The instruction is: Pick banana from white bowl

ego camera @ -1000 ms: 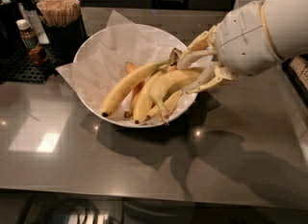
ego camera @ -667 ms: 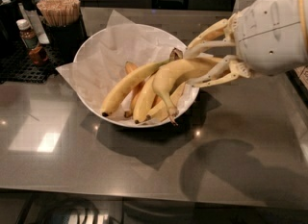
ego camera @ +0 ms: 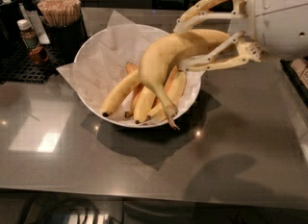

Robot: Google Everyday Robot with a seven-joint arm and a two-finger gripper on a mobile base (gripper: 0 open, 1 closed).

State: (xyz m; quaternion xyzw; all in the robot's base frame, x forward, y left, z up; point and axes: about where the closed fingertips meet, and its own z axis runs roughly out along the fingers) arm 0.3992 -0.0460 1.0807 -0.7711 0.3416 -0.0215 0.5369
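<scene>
The bowl (ego camera: 85, 51) stood on the table (ego camera: 231, 136) nearer its far edge, left of the middle. It was lined with crinkled paper (ego camera: 98, 74) whose corners stuck out past the rim on the far and left sides. Across its middle lay three or four slimmer bananas (ego camera: 145, 104) packed side by side, their dark tips pointing toward the near rim. At the far left corner of the table a black mat (ego camera: 21, 67) carried a dark cup (ego camera: 67, 38) full of sticks (ego camera: 58, 7) and a small bottle (ego camera: 29, 34).

The arm (ego camera: 284, 16) reached in from the far right corner, its bulky white body above the right edge. The gripper (ego camera: 180, 46) hung over the bowl's right rim, pointing left. Its two pale fingers (ego camera: 207, 4) were clenched on the banana (ego camera: 156, 62), one across the top of the fruit and one under it.

The banana was raised above the slimmer ones, its thick end held between the fingers. Its body arched left and then down, and the thin stem hung toward the bowl's near rim. Whether the stem touched the rim or the fruit below could not be told.
</scene>
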